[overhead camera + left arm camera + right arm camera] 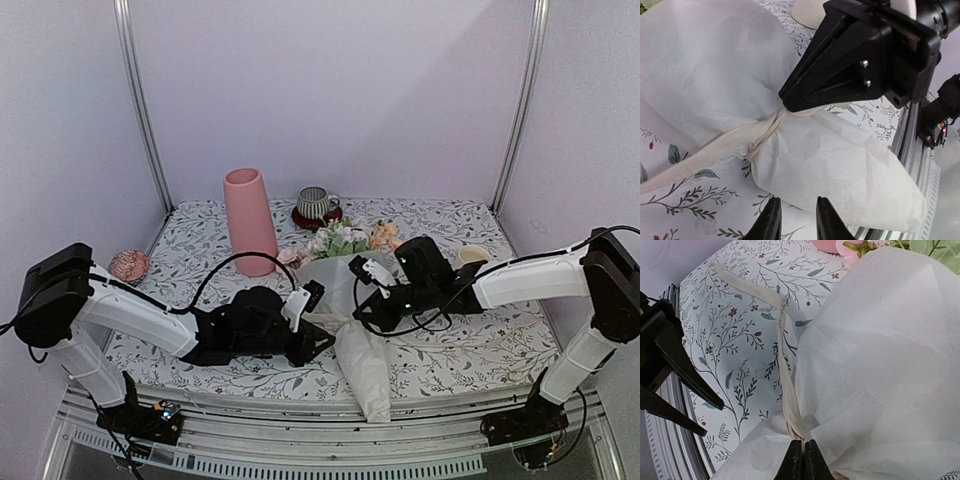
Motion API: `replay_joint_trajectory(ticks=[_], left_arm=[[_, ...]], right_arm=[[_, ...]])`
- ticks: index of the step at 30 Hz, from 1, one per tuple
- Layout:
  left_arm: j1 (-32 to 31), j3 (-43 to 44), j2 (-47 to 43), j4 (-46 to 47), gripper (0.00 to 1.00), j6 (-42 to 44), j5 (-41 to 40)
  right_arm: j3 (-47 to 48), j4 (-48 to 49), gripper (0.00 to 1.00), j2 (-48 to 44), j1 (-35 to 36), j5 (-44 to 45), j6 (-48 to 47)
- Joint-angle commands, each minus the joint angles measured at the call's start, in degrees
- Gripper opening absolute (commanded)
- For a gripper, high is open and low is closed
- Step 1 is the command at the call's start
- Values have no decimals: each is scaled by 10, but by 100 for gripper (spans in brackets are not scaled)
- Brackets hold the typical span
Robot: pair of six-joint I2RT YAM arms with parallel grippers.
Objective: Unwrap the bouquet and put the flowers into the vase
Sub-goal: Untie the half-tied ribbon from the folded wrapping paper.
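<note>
The bouquet (pixel 352 318) lies on the table, its white paper cone pointing toward the front edge. Pink, peach and white flowers (pixel 345 238) spill from the far end. A cream ribbon (pixel 785 375) cinches the paper, one loose tail trailing across the cloth. My right gripper (pixel 803 452) is shut on the ribbon at the knot; from the left wrist it shows as a black wedge (pixel 785 102) touching that knot. My left gripper (pixel 796 215) stands mostly shut just short of the paper's edge, nothing between its fingers. The pink vase (pixel 250 220) stands upright at the back left.
A grey striped mug (pixel 316 203) sits on a dark red coaster behind the blooms. A cream mug (pixel 473 255) stands at the right, behind my right arm. A pink round object (pixel 128 265) lies at the left edge. The paper cone's tip overhangs the front rail (pixel 300 420).
</note>
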Motion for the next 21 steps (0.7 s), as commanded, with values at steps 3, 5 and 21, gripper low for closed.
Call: replay_joint_trajectory(ticks=[3,5,21], left_arm=[[-7,-3,2,7,27,1,-1],[-7,-2,3,7,27,1,0],[-14,18,18,-8,27,11,-8]], right_arm=[[14,-1,4,-52,0,-7,0],[7,4,4,-61,-1,6,4],[-45,28,14,-110,-1,76,21]])
